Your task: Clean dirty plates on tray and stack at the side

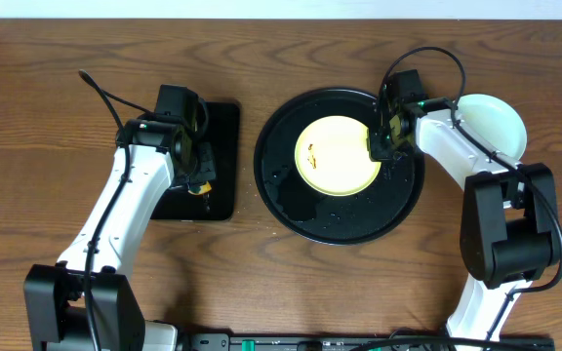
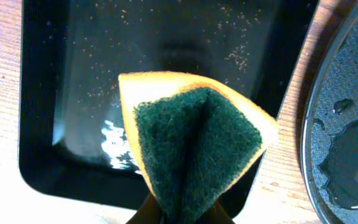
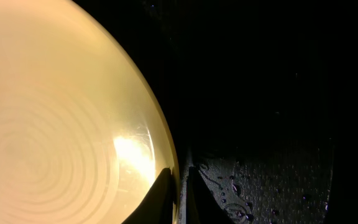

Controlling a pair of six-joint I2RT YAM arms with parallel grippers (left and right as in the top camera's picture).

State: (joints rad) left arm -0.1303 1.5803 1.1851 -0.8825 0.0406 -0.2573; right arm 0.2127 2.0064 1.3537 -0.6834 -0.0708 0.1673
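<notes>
A pale yellow plate (image 1: 338, 154) with a small orange smudge near its left side lies in the round black tray (image 1: 291, 200). My right gripper (image 1: 379, 146) is shut on that plate's right rim. In the right wrist view one finger rests on the plate (image 3: 61, 112) and the other outside it, over the wet tray (image 3: 272, 180), with the gripper (image 3: 180, 186) pinching the edge. My left gripper (image 1: 199, 180) is shut on a folded yellow-and-green sponge (image 2: 194, 140), held above the small rectangular tray; its jaws (image 2: 188, 214) are mostly hidden by the sponge.
A rectangular black tray (image 1: 224, 122) lies left of the round one, wet inside (image 2: 48, 93). A pale mint-blue plate (image 1: 496, 125) sits on the wooden table at the right, behind my right arm. The round tray's rim (image 2: 347, 106) shows beside the sponge.
</notes>
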